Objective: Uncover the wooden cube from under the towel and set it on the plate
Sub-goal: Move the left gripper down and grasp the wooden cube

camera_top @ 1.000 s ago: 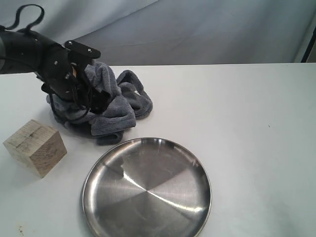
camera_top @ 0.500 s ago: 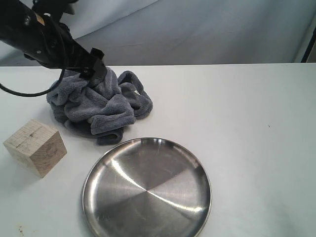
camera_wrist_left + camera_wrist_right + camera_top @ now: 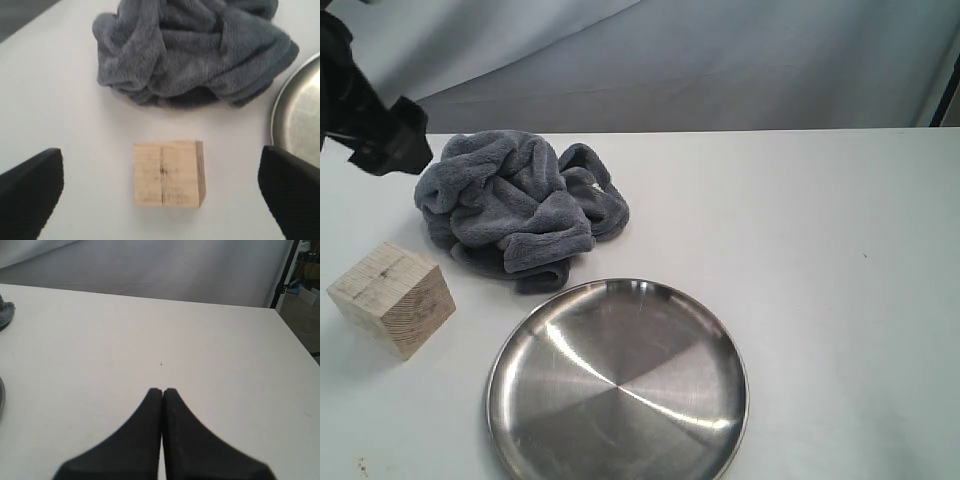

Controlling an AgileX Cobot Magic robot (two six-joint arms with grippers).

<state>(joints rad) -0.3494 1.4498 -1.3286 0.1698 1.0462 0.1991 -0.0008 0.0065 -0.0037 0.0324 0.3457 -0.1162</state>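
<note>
The wooden cube [image 3: 392,298] stands uncovered on the white table, left of the plate [image 3: 617,380]. The grey towel [image 3: 515,205] lies in a crumpled heap behind both. My left gripper [image 3: 161,155] hangs open above the cube [image 3: 167,172]. Its black fingers [image 3: 30,195] are spread wide on either side and touch nothing. The left wrist view also catches the towel [image 3: 195,50] and the plate's rim [image 3: 300,120]. In the exterior view only the left arm's black end [image 3: 375,135] shows, at the far left. My right gripper [image 3: 162,390] is shut and empty over bare table.
A grey cloth backdrop [image 3: 720,60] hangs behind the table's far edge. The right wrist view shows the table's right edge [image 3: 295,340], with a dark stand and boxes beyond it.
The left arm has lifted off the towel and drawn back up and to the left. The towel stays heaped where it was. Cube and plate have not moved.
</note>
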